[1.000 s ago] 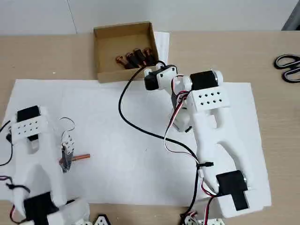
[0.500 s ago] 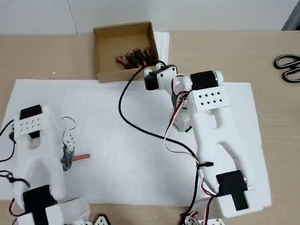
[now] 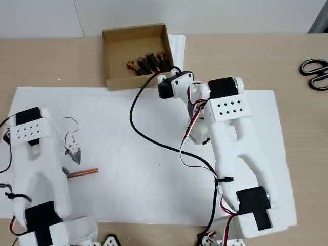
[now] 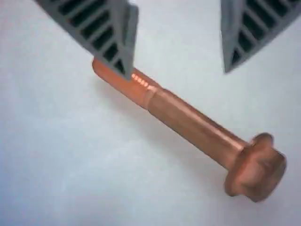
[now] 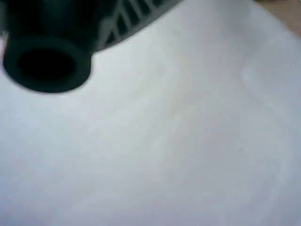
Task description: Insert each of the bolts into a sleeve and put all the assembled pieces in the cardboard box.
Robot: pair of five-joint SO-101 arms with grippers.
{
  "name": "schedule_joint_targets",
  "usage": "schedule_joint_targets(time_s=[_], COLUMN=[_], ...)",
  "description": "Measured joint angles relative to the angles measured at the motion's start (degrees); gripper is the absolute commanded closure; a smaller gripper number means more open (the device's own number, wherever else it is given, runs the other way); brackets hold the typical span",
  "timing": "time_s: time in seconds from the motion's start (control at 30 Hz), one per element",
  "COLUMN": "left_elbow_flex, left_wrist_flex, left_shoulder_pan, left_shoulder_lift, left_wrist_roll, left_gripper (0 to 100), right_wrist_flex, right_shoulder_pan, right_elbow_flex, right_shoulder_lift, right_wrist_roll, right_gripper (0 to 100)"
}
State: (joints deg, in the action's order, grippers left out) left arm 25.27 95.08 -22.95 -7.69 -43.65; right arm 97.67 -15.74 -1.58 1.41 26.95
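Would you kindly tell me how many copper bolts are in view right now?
5. Four bolts, in dark sleeves, lie side by side in the cardboard box; one bare bolt lies on the white paper by the left tool. Others may be hidden.

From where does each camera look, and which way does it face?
High view: fixed above the table, facing down; shows left arm, right arm, cardboard box, bolt.
Left wrist view: on the left wrist, facing down at the bolt; open left claw shows.
Right wrist view: on the right wrist, facing white paper; right claw grips black sleeve.
Shared: the bolt, in high and left wrist views.
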Motion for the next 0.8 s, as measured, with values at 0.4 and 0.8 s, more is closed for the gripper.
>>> schedule_joint_targets(time_s=[0.4,0.8], left_elbow_flex=[3.87,7.82], left_wrist_flex=[-4.04,-5.98], left_shoulder_pan=[0.00,0.00], left_shoulder_lift=[0.00,0.35], left_wrist_roll=[0.00,0.00], left_gripper=[87,86], right_wrist_flex=[0.00,0.00], right_shoulder_pan=[0.00,0.00], right_elbow_flex=[0.00,0.00], right_shoulder_lift=[0.00,0.09], right_wrist_roll=[0.00,0.00], right_gripper=[98.9,98.9])
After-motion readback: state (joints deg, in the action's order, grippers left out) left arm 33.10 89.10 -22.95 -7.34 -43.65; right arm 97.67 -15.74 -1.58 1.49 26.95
